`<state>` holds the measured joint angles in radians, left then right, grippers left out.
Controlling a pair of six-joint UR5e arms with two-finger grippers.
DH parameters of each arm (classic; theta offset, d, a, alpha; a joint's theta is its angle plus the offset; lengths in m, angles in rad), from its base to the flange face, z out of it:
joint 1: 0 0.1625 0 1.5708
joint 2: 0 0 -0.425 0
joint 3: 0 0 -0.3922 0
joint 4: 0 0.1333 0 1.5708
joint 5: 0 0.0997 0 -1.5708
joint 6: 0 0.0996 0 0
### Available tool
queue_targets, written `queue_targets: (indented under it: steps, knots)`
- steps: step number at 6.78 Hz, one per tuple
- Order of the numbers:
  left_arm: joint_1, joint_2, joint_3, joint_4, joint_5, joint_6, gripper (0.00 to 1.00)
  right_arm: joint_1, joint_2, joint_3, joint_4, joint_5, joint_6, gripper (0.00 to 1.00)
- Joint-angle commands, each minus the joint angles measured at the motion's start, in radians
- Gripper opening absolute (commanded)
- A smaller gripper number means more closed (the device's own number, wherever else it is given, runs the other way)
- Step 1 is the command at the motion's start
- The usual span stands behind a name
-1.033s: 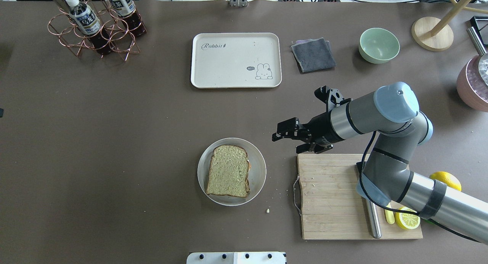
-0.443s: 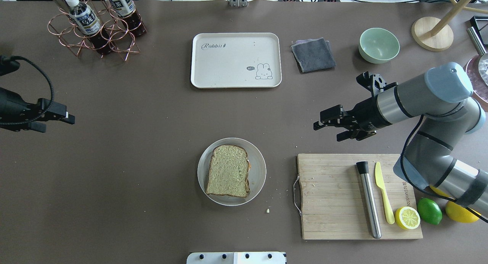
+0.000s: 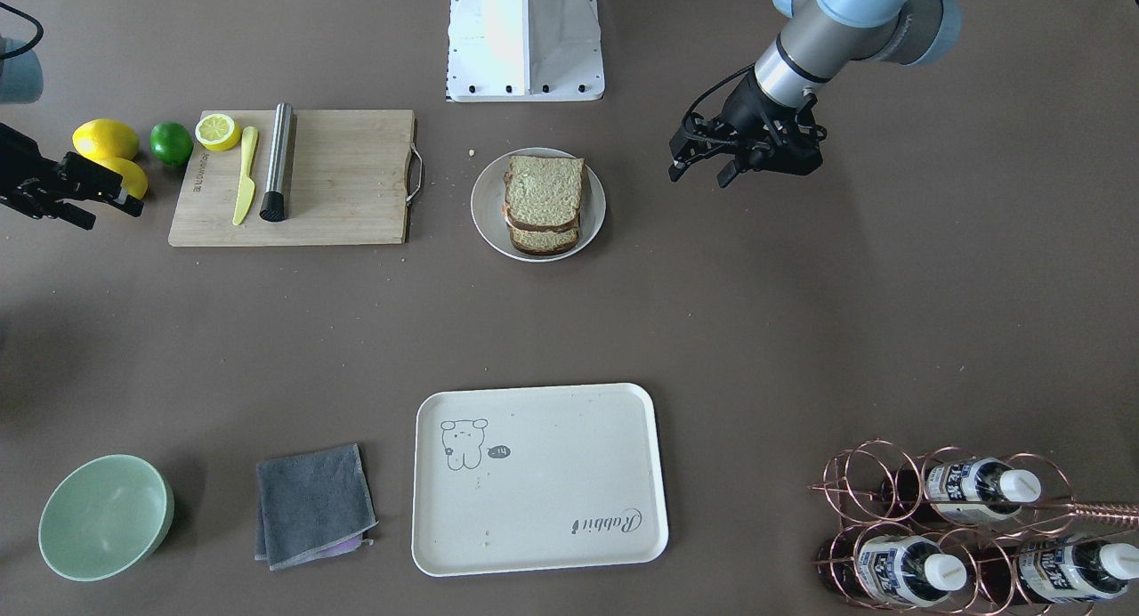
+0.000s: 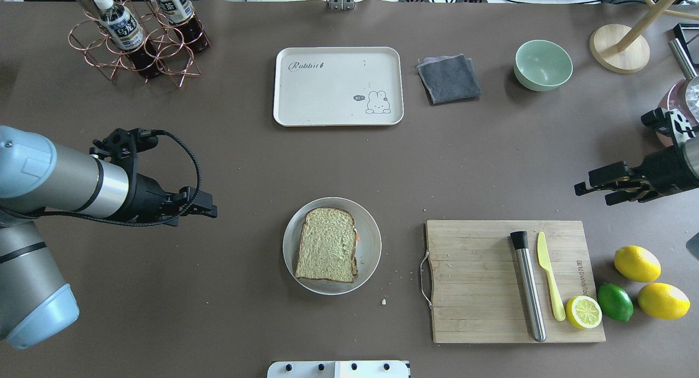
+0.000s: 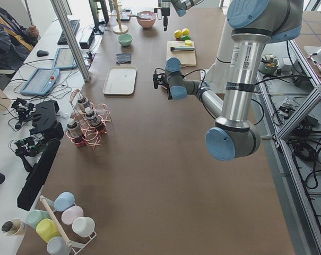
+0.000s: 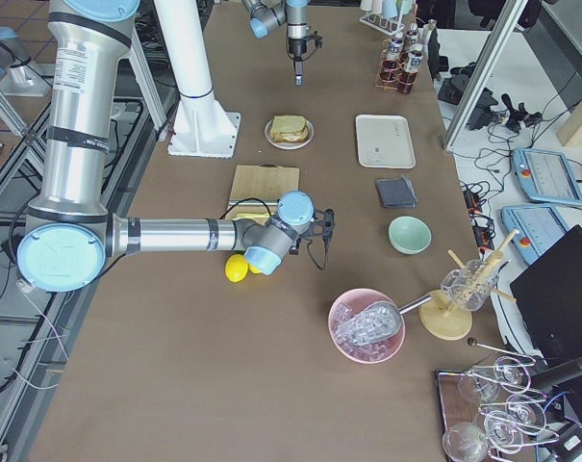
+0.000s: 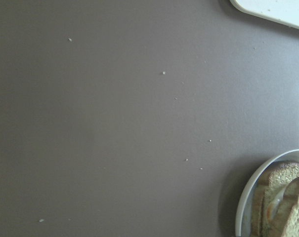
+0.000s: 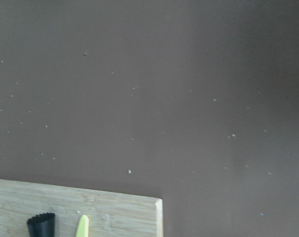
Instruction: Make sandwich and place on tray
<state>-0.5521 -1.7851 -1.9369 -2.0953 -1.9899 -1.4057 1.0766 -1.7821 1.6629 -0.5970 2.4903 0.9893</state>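
The sandwich lies on a small round white plate near the table's front middle; two bread slices show stacked in the front-facing view, and its edge shows in the left wrist view. The cream tray with the "Rabbit" script is bare at the far middle. My left gripper is open and empty, left of the plate and apart from it. My right gripper is open and empty, far right, above the cutting board's far right corner.
A wooden cutting board holds a steel rod, a yellow knife and a lemon half. Lemons and a lime lie beside it. A grey cloth, a green bowl and a bottle rack stand at the back.
My right arm has drawn back to the right, away from the plate, and uncovered the board. My left arm has come in from the left toward the plate. The sandwich has not moved.
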Motion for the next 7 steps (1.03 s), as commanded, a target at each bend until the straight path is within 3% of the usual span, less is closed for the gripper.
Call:
queue_targets:
  steps: [1, 4, 6, 7]
  knots:
    - [0.024, -0.033, 0.022, 0.001, 0.017, -0.002, 0.75, 0.060, -0.116, -0.009, -0.001, -0.001, -0.176, 1.00]
    - [0.072, -0.048, 0.038, 0.003, 0.111, 0.002, 0.70, 0.138, -0.157, -0.020, -0.097, -0.050, -0.399, 1.00]
    - [0.077, -0.060, 0.038, 0.006, 0.111, -0.009, 0.70, 0.265, -0.109, -0.012, -0.339, -0.054, -0.681, 1.00]
    - [0.077, -0.086, 0.026, 0.091, 0.111, -0.031, 0.70, 0.316, -0.086, -0.006, -0.450, -0.088, -0.804, 1.00]
